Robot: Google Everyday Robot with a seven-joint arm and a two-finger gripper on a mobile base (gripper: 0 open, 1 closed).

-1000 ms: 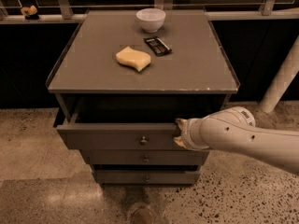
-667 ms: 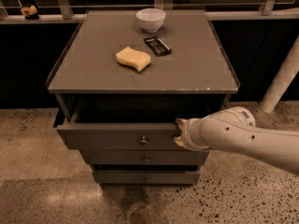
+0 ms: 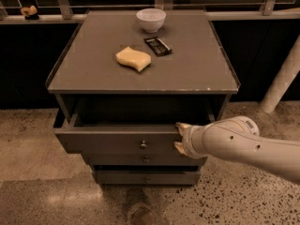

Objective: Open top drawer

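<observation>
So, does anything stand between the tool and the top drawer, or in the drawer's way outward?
Nothing visible does. The tool is at the right part of the front of the top drawer, and the drawer, partly out, has nothing in front of it.

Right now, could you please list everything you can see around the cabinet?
cabinet: one, grey-brown, centre of view
top drawer: one, grey-brown, pulled partly out, round metal knob at its centre
lower drawers: two, grey, closed, below the top drawer
bowl: one, white, back of the cabinet top
sponge: one, yellow, middle of the cabinet top
packet: one, dark, between the bowl and the sponge
small object: one, yellowish, ledge at upper left
post: one, white, right
floor: speckled
arm: one, white, entering from the right
gripper: one, at the top drawer's front, right of the knob
</observation>
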